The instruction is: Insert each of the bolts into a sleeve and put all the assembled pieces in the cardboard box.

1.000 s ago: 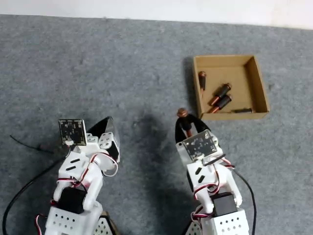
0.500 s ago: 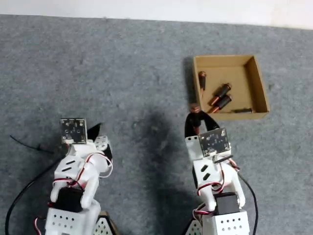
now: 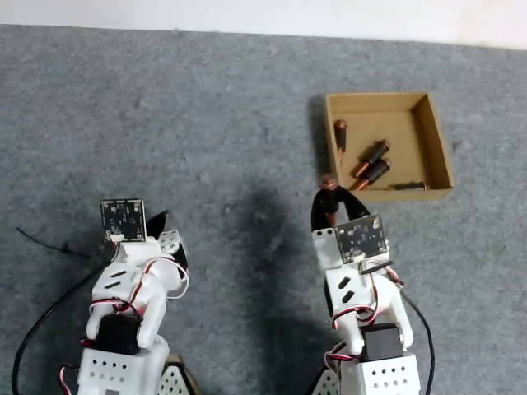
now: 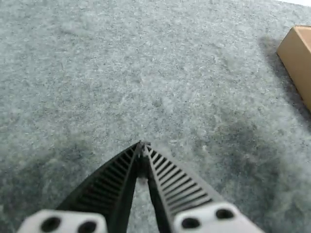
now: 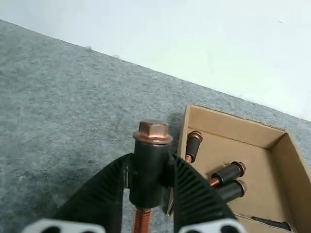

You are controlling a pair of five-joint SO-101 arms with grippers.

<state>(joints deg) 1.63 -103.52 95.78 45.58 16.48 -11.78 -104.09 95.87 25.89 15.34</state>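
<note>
My right gripper (image 5: 148, 177) is shut on an assembled piece (image 5: 148, 165), a copper bolt in a black sleeve, held upright just short of the near left corner of the cardboard box (image 5: 233, 127). From above, that gripper (image 3: 331, 206) holds the piece (image 3: 328, 183) beside the box (image 3: 336, 160). In the box lie three assembled pieces (image 3: 370, 155), (image 3: 372, 173), (image 3: 340, 133) and a dark part (image 3: 407, 187). My left gripper (image 4: 142, 148) is shut with nothing in it, low over the carpet, seen in the high view at the lower left (image 3: 156, 222).
Grey carpet (image 3: 206, 107) covers the table, with a white wall strip (image 3: 247, 12) along the far edge. A black cable (image 3: 41, 243) trails at the left beside the left arm. The corner of the box (image 4: 296, 48) lies off to the side of my left gripper.
The right gripper carried the piece toward the box, then stopped. The left gripper drew back toward its base.
</note>
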